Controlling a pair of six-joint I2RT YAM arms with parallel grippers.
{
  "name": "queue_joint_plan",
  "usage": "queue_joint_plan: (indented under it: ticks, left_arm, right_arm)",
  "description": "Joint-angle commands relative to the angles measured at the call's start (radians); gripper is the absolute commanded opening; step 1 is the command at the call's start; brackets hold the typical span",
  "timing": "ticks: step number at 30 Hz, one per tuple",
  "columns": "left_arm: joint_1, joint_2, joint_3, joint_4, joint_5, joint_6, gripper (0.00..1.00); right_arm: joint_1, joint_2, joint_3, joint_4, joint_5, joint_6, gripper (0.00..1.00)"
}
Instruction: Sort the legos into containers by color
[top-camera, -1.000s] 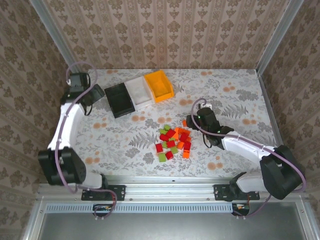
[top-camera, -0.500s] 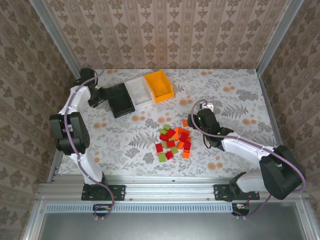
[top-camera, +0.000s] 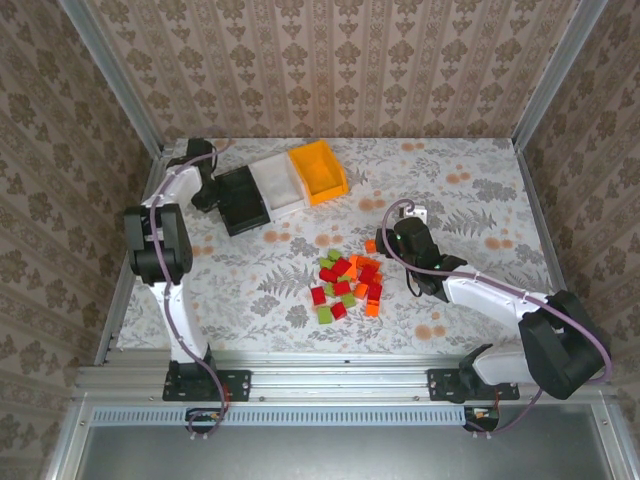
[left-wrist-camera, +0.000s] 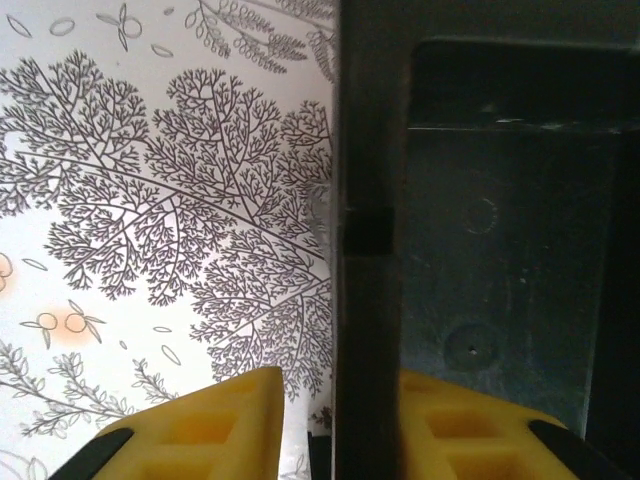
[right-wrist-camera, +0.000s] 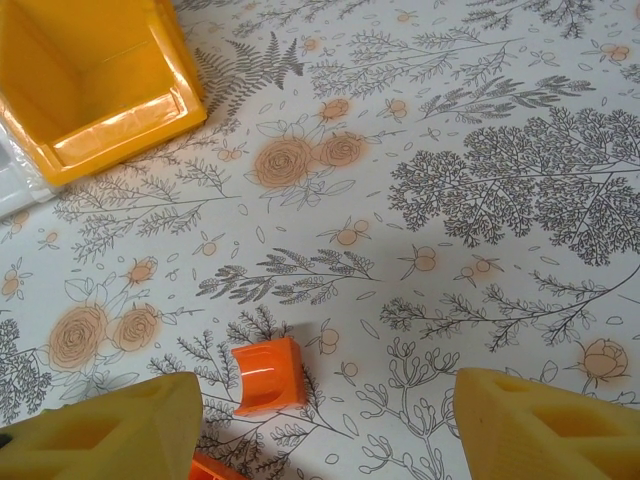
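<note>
The legos (top-camera: 348, 283), heaped mid-table, look light, stiff and slick, so the right gripper (right-wrist-camera: 325, 400), spread open over a stray orange lego (right-wrist-camera: 268, 375), should probably pinch its flat sides (the left gripper (left-wrist-camera: 345, 400) clamps the black bin (left-wrist-camera: 370, 150) by its wall)
</note>
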Motion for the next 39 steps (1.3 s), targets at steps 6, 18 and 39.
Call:
queue_joint_plan:
  ticks: [6, 18, 39]
  left_arm:
    - [-0.092, 0.007, 0.053, -0.006, -0.089, 0.11, 0.07]
    - [-0.29, 0.077, 0.188, -0.033, -0.059, 0.118, 0.0]
    - [-0.347, 0.147, 0.243, -0.082, -0.016, 0.154, 0.45]
  right_arm:
    - [0.006, -0.019, -0.005, 0.003, 0.037, -0.011, 0.68]
    - [0.006, -0.044, -0.01, -0.003, 0.046, -0.011, 0.68]
    - [0.006, 0.125, 0.103, -0.096, -0.054, -0.043, 0.76]
